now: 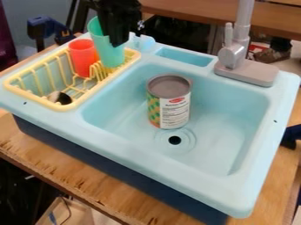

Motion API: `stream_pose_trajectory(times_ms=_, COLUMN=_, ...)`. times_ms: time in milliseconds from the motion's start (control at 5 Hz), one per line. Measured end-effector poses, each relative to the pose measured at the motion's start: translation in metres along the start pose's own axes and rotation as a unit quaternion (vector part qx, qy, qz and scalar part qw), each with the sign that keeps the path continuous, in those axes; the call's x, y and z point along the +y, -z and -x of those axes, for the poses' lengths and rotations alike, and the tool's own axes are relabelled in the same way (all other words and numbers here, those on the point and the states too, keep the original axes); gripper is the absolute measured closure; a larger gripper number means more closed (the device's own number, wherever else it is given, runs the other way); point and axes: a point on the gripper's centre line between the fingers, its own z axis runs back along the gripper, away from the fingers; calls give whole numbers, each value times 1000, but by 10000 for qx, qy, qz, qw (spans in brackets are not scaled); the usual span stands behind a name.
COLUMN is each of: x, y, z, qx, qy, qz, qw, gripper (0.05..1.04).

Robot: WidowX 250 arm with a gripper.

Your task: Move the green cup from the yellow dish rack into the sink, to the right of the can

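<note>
At the top, left of centre, the black gripper [119,38] hangs down over the dish rack, against the rim of a tall teal cup [110,53]. That cup stands in the back right corner of the yellow rack [36,100]. How the fingers stand on the cup cannot be made out. Just left of it a red cup [84,57] stands upright in the rack. In the light blue sink basin [229,127], a can [169,102] with a grey top and a green, yellow and white label stands upright behind the drain.
A grey faucet [234,55] rises at the sink's back right. A dark, round-ended object [59,97] lies in the front of the rack. The sink's raised rim surrounds the basin, and a wooden table [88,176] supports it.
</note>
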Motion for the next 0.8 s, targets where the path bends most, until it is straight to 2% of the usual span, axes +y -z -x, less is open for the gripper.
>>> stream_pose_trajectory(times_ms=200, x=-3, y=-25, z=9, qx=-178, qy=-137, qz=-231, qw=9995, gripper=1002)
stream_pose_trajectory(times_ms=400, x=-31, y=-44, z=15, qx=-67, qy=8, qz=-328, qw=9994, gripper=1002)
stream_pose_trajectory(times_ms=600, x=-81, y=-51, z=17, qx=295, qy=464, qz=-433, qw=9975, gripper=1002)
stream_pose_trajectory(times_ms=800, x=-132, y=-51, z=14, qx=617, qy=1284, qz=-349, qw=9892, gripper=1002)
